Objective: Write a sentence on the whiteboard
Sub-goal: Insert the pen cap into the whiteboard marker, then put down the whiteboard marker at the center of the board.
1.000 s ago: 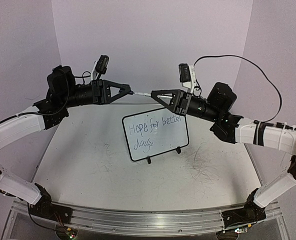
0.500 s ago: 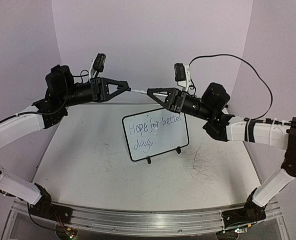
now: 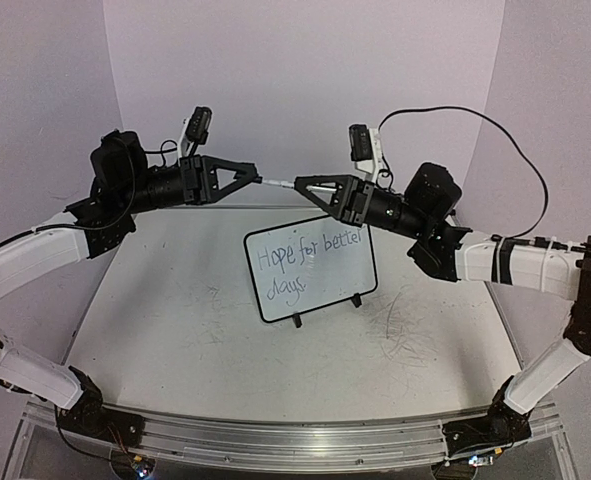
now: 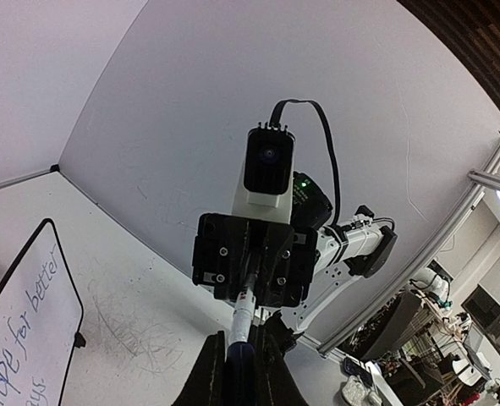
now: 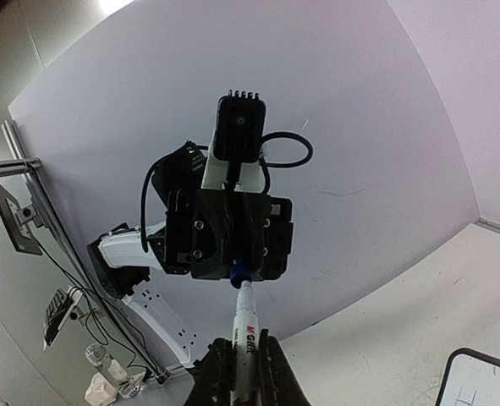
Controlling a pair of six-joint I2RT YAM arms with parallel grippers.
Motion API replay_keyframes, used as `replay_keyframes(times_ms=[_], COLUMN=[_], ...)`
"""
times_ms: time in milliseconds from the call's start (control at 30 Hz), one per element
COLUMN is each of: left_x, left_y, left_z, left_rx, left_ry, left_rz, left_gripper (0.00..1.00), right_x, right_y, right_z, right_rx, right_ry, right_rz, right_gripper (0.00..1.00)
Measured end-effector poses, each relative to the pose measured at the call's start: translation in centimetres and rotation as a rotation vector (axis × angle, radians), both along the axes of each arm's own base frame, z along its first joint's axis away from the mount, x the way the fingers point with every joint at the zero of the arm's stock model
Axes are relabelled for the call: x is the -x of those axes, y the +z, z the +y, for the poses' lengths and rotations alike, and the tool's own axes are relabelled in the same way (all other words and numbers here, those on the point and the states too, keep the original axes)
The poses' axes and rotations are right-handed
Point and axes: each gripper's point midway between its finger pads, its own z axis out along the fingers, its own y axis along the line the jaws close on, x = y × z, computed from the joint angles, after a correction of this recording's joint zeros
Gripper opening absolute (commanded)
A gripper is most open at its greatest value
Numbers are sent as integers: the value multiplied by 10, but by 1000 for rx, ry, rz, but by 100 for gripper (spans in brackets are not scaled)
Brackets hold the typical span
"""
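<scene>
Blue sentence [image 3: 310,262] in two lines on black-framed whiteboard [image 3: 337,286]; left tool [image 3: 258,178], right tool [image 3: 300,185] both clamp marker [image 3: 278,183].

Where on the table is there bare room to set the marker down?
Bare table lies left of the whiteboard, right of it, and in front toward the arm bases. Crowded: in the air behind the whiteboard, where left claw and right claw both grip the marker.
</scene>
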Motion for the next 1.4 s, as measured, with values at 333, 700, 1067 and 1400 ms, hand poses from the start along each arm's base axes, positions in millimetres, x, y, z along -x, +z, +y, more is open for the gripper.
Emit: replay_keyframes(times_ms=[333, 700, 1067, 1400], left_x=[11, 2, -2, 3], left_y=[-12, 1, 30, 4], left_z=[-9, -8, 0, -17], left_rx=[-19, 11, 94, -56], left_ry=[-47, 25, 111, 132], left_rz=[10, -37, -130, -113], left_gripper=[0, 0, 0, 75], right_x=[10, 1, -3, -5], right_y=[-5, 5, 38, 2], right_z=[6, 26, 38, 7], right_rx=[32, -77, -86, 14], right_ry=[37, 75, 89, 74], right_rz=[12, 46, -68, 35], right_gripper=[0, 0, 0, 0])
